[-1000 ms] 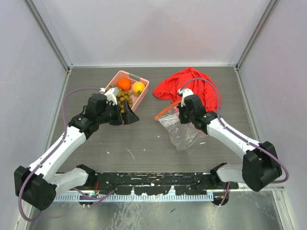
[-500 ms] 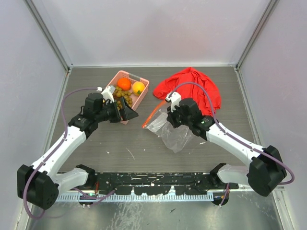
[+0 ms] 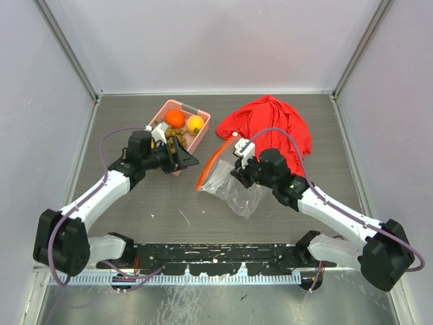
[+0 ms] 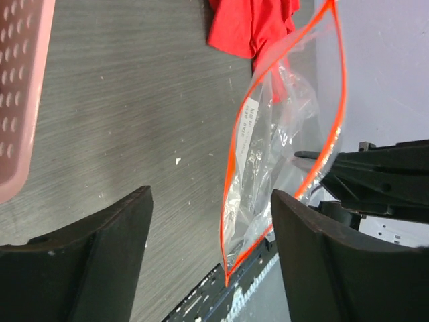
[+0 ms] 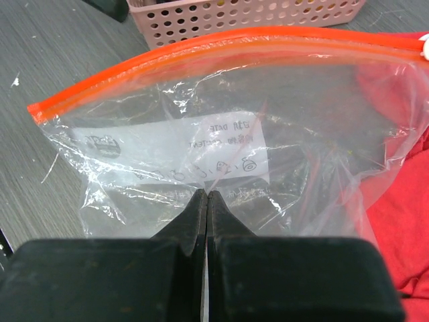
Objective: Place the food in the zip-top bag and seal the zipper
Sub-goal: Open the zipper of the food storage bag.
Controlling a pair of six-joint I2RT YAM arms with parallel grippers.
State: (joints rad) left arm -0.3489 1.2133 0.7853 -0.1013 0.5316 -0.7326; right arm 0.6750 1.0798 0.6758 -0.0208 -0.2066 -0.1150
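Observation:
The orange (image 3: 174, 118), a yellow-orange fruit (image 3: 195, 124) and the golden-brown berries (image 3: 174, 138) lie in the pink basket (image 3: 197, 141). My right gripper (image 3: 238, 170) is shut on the clear zip-top bag (image 3: 232, 189) and holds it up, pinching the plastic below the mouth (image 5: 206, 194). The orange-red zipper (image 3: 208, 168) gapes open toward my left gripper (image 3: 187, 161). In the left wrist view the zipper (image 4: 234, 168) forms an open loop just ahead of the left gripper (image 4: 211, 198), which is open and empty. The second yellow-orange fruit is hidden.
A red cloth (image 3: 269, 122) lies crumpled at the back right, behind the bag. The basket's corner (image 4: 17, 87) is close beside my left gripper. Grey walls enclose the table on three sides.
My right gripper has carried the bag left and toward the left gripper, raising its mouth. My left gripper has shifted slightly right, off the basket, and has begun to close.

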